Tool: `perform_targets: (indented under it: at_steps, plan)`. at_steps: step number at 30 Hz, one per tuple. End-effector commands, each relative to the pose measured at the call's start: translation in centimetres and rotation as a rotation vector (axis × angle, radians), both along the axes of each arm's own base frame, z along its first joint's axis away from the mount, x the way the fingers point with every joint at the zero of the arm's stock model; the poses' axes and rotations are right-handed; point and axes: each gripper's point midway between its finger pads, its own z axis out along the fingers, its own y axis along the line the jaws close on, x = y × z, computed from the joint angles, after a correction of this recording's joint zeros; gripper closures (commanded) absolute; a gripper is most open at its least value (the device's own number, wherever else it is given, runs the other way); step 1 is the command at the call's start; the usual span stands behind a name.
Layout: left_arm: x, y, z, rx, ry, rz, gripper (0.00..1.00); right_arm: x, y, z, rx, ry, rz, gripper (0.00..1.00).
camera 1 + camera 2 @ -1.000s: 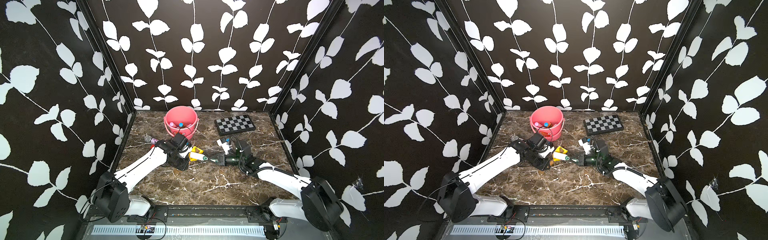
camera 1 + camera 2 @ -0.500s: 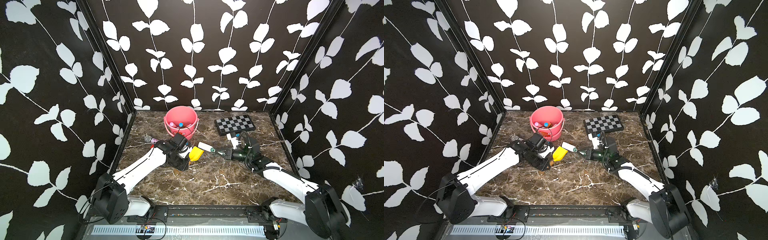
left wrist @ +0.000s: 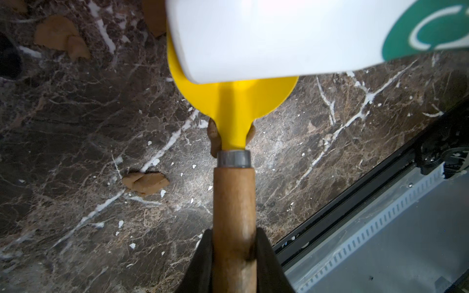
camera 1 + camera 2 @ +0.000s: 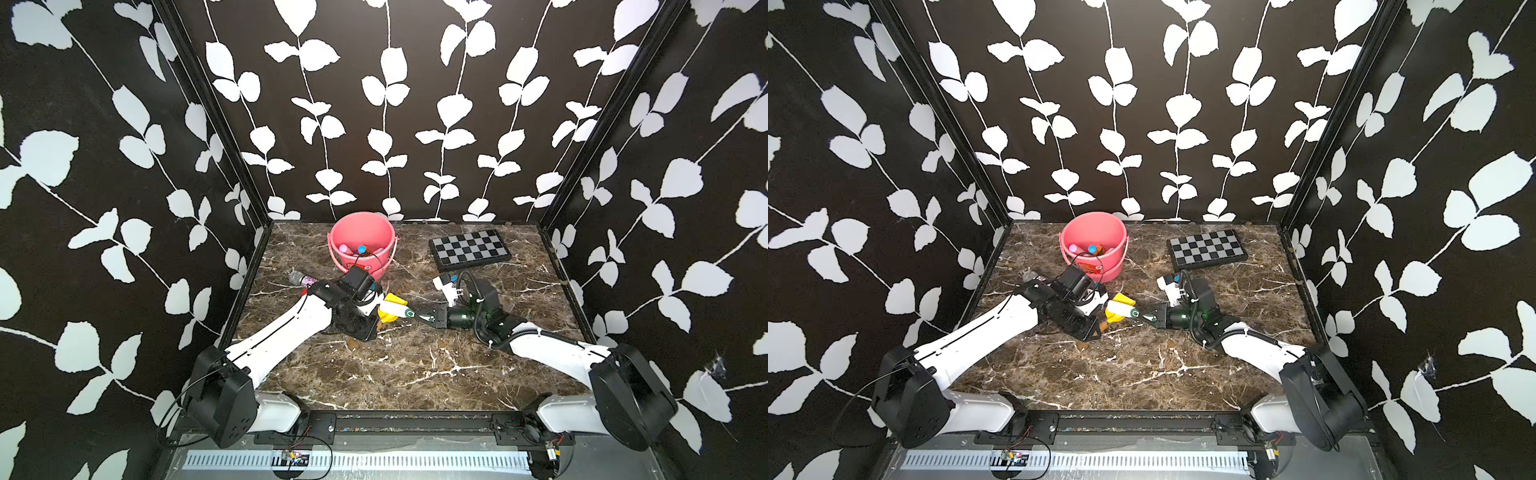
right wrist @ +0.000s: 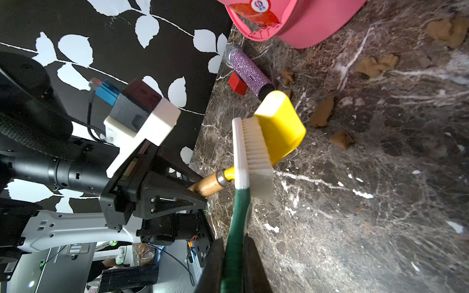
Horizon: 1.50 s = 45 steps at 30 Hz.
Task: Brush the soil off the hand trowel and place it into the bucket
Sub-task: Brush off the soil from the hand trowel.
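Note:
The hand trowel [image 3: 233, 200] has a yellow blade [image 5: 279, 126] and a wooden handle, and my left gripper [image 3: 233, 253] is shut on that handle. The trowel [image 4: 387, 318] is held low over the marble in front of the bucket [image 4: 386, 262]. My right gripper [image 5: 234, 263] is shut on the green handle of a white brush [image 5: 251, 152], whose bristles lie against the blade. In both top views the brush head [image 4: 1121, 309] covers only part of the blade. Soil lumps [image 5: 322, 114] [image 3: 144, 180] lie scattered on the table around the trowel.
A black-and-white chessboard [image 4: 469, 249] lies at the back right. A glittery purple microphone [image 5: 246, 68] and a red block [image 5: 237, 83] lie by the left wall near the bucket [image 4: 1067, 257], which holds small coloured items. The enclosure walls close in on three sides.
The right arm lifted the brush off the blade and back toward the rear, then brought it down onto the blade again. The left arm has kept the trowel almost still.

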Motion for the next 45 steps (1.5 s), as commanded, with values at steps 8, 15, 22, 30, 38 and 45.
perform_targets:
  at_steps: [8, 15, 22, 30, 38, 45]
  plan:
    - [0.2, -0.3, 0.4, -0.040, -0.039, 0.000, 1.00, 2.2, -2.5, 4.0, 0.102, -0.068, -0.122, 1.00]
    - [0.6, -0.5, 0.6, -0.044, -0.049, 0.006, 1.00, -0.4, -0.4, 1.9, 0.091, -0.011, -0.070, 1.00]
    - [0.6, -0.9, 1.0, -0.069, -0.053, 0.013, 1.00, -0.4, -0.4, 0.0, 0.051, 0.008, -0.068, 1.00]
    - [0.3, -0.4, 0.9, -0.054, -0.058, 0.013, 1.00, 3.5, -4.9, 1.0, 0.034, -0.016, -0.221, 1.00]
    - [1.2, -0.2, 0.5, -0.024, -0.077, 0.032, 1.00, 0.2, -1.8, 2.4, 0.082, -0.016, -0.114, 1.00]
    - [1.2, -0.2, -0.1, -0.001, -0.053, 0.021, 1.00, -0.1, -1.5, 1.5, 0.028, -0.037, -0.118, 1.00]
